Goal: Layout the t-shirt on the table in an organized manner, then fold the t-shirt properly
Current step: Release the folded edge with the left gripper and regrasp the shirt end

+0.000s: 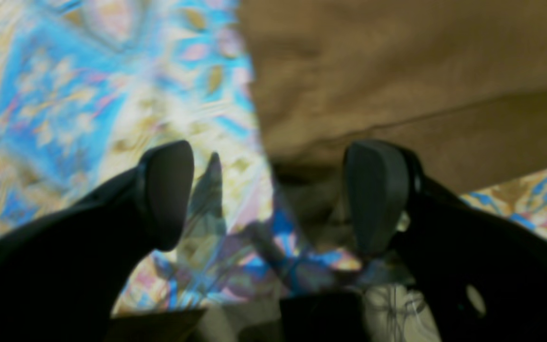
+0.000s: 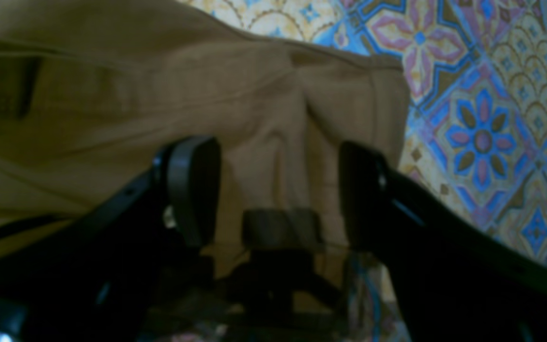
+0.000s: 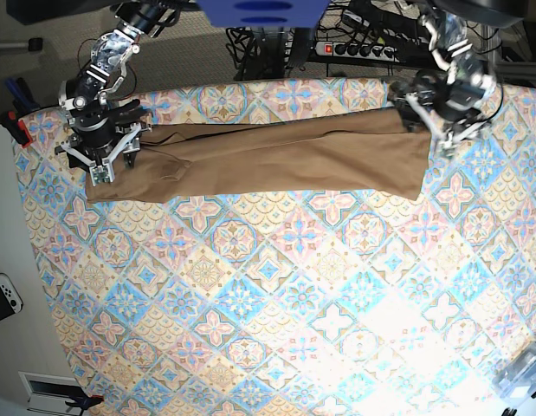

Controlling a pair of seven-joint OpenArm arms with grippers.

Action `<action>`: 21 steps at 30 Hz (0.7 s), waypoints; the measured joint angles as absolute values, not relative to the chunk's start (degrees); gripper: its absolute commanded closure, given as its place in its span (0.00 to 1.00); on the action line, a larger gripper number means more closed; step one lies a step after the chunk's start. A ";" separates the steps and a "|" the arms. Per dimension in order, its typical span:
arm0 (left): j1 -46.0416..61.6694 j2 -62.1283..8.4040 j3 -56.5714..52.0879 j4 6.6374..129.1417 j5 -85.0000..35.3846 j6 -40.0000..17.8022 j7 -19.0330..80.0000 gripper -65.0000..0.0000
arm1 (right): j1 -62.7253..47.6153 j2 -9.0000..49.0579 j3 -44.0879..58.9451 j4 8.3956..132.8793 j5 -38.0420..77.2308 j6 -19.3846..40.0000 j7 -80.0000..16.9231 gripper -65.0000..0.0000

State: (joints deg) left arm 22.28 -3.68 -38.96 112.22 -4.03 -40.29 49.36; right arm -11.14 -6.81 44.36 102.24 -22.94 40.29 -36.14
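Overhead view, left to right: the right gripper (image 3: 103, 147), jaws apart and holding nothing, hangs over one end of the t-shirt (image 3: 276, 160), which lies folded into a long band across the far part of the table (image 3: 276, 295). At the band's other end, the left gripper (image 3: 445, 108) likewise stands spread and empty.

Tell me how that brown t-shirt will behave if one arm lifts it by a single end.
The t-shirt would probably droop and trail: it is soft cloth, creased near the right gripper. It looks light for its spread, lying thin on the table. Folded into a long band, it may well fall open, so lifting near the left gripper too seems safer.
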 measured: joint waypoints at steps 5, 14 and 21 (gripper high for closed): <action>21.50 -3.53 -47.70 113.36 -16.93 -40.03 50.24 0.21 | -11.29 -6.70 44.16 102.24 -23.07 40.29 -36.18 0.38; 13.45 -6.57 -52.95 105.43 -26.26 -40.18 65.71 0.21 | -11.29 -6.68 44.10 100.12 -23.11 40.23 -35.94 0.38; 8.29 -7.38 -50.59 94.50 -25.10 -39.88 67.77 0.21 | -11.40 -6.68 44.10 100.09 -23.14 40.27 -35.97 0.38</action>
